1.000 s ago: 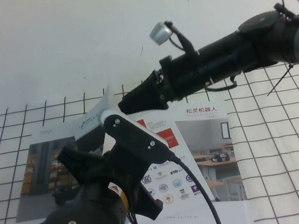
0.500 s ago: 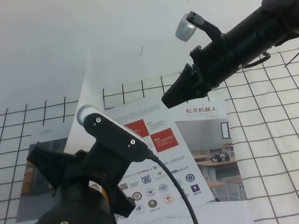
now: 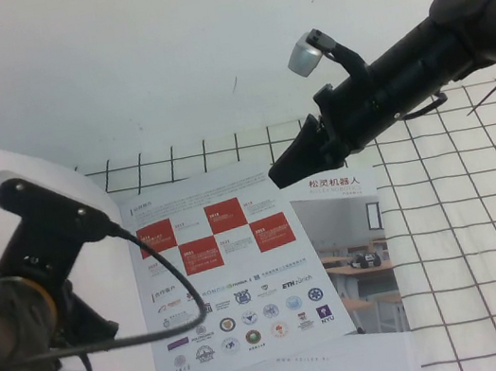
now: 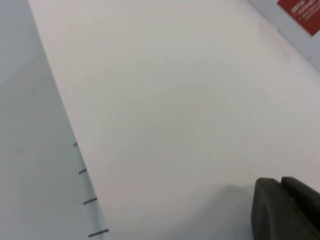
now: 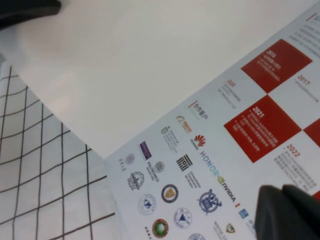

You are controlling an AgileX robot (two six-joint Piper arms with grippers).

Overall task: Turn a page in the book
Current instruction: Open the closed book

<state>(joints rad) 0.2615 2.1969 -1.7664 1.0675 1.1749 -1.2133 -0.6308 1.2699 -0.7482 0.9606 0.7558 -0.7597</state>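
Observation:
The book point(image 3: 235, 274) lies open on the checked cloth, its inner white page with red squares and logos facing up. The page point(image 3: 122, 313) is turned over to the left, white side up, its far corner still raised. My left arm point(image 3: 20, 312) is over that page at the lower left. My left gripper point(image 4: 282, 212) is hidden under its wrist in the high view. In the left wrist view its fingers sit shut together against the white page point(image 4: 165, 110). My right gripper point(image 3: 280, 173) hovers shut and empty over the book's far edge, above the logos point(image 5: 200, 155).
A twin brochure point(image 3: 361, 252) with the classroom cover lies under the book, sticking out to the right. The checked cloth point(image 3: 471, 252) covers the table, with a plain white surface point(image 3: 158, 57) behind it. The right arm point(image 3: 401, 72) reaches in from the upper right.
My left arm swung left, taking the page over with it; the inner page now shows fully. My right gripper drew back to the right, then stayed still.

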